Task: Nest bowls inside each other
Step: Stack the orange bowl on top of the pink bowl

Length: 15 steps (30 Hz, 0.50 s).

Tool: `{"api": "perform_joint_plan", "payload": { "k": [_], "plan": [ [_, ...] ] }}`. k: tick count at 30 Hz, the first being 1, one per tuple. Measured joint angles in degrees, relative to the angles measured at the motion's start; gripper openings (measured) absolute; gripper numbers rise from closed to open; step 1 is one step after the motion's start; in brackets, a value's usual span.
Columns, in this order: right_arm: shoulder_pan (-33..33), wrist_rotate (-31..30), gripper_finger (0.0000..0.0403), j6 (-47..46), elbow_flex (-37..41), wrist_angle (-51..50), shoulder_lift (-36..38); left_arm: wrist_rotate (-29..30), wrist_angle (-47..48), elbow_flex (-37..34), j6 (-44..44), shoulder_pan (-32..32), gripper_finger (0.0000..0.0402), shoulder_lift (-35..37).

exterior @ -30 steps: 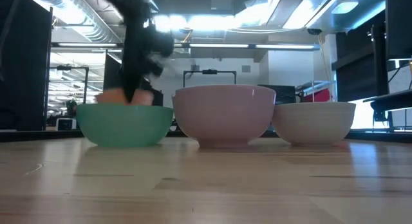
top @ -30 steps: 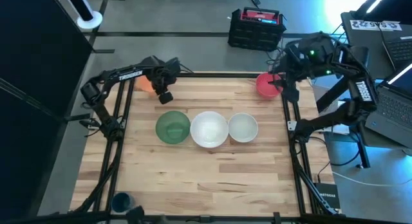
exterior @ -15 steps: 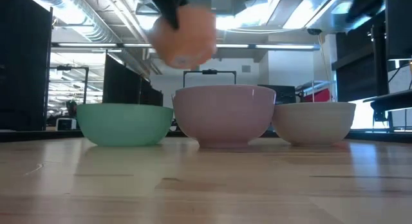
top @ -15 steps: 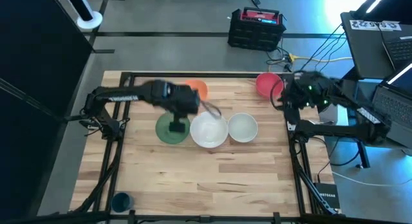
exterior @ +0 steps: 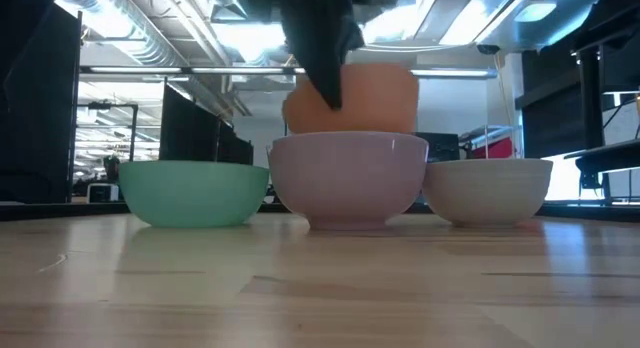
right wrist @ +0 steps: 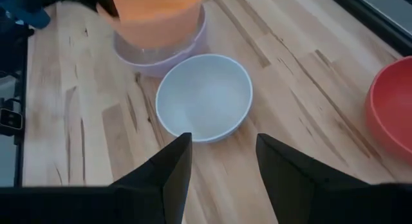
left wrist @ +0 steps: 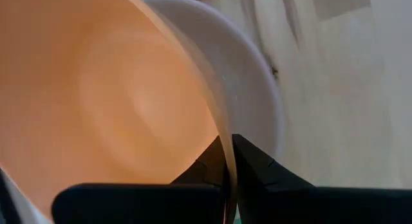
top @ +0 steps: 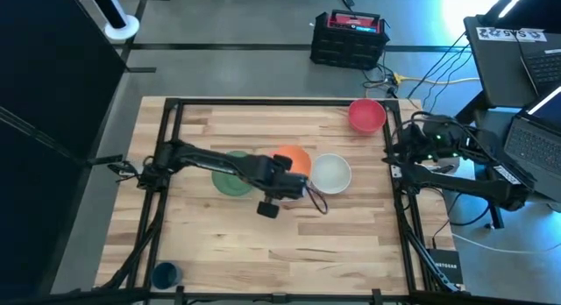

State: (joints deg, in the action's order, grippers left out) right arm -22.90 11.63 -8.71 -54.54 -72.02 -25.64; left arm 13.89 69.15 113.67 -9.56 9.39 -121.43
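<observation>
My left gripper (top: 288, 174) is shut on the orange bowl (top: 294, 157) and holds it over the larger white bowl (exterior: 348, 178) in the middle of the row. The orange bowl's bottom (exterior: 365, 128) is level with the white bowl's rim; I cannot tell whether they touch. The green bowl (top: 230, 175) stands to the left of the white one and the pale grey-white bowl (top: 332, 173) to its right. The red bowl (top: 366, 115) stands at the far right corner. My right gripper (right wrist: 222, 166) hangs open at the table's right edge, with nothing between its fingers. My left gripper pinches the orange bowl's rim (left wrist: 221, 145) on its near side, one finger (left wrist: 209, 167) inside the bowl and one (left wrist: 252, 165) outside. The fingers come from above, slanting down from the table's near side. The bowl hangs a little tilted over the white bowl.
A black frame (top: 263, 102) runs round the wooden table. A blue cup (top: 165, 274) stands at the near left corner. A black and red case (top: 349, 38) sits on the floor beyond the far edge. Bare wood (top: 289, 239) lies on the near side of the bowl row.
My left gripper has carried the orange bowl from the far left corner, lifted clear, toward the right and near edge until it hangs over the white bowl, rolling its wrist on the way. My right arm has drawn back from the red bowl and sunk to the right edge.
</observation>
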Motion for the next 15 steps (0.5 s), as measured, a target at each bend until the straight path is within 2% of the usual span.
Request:
{"api": "perform_joint_plan", "payload": {
  "k": [11,15],
  "plan": [
    [0.0,1.1,0.0159,1.4,0.0,0.0,0.4,-0.2,0.9,0.0,0.6,0.1,0.0000,-1.9],
    [0.0,1.1,0.0159,1.4,0.0,0.0,0.3,-0.2,1.2,0.0,0.6,-0.4,0.0018,-1.9]
  ]
}}
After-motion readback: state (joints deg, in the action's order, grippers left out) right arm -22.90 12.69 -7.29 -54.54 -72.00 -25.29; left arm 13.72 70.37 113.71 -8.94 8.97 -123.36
